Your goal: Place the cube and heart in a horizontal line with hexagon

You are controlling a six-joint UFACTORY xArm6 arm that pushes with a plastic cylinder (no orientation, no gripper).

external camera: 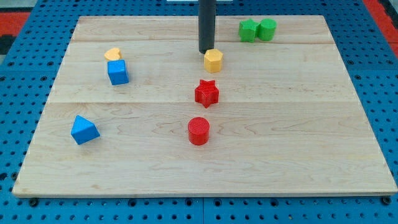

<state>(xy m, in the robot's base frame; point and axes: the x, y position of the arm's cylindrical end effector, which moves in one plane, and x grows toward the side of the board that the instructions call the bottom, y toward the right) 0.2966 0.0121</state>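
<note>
A blue cube (118, 72) sits at the view's left, with a yellow heart (112, 55) touching its upper left corner. A yellow hexagon (213, 60) sits near the top middle of the wooden board (298, 124). My tip (206, 51) is just above and left of the yellow hexagon, touching or nearly touching it. The rod rises out of the view's top.
A red star (206, 93) lies below the hexagon, and a red cylinder (198, 131) below that. A blue triangular block (84, 130) sits at the lower left. A green star-like block (248, 30) and a green cylinder-like block (267, 29) sit together at the top right.
</note>
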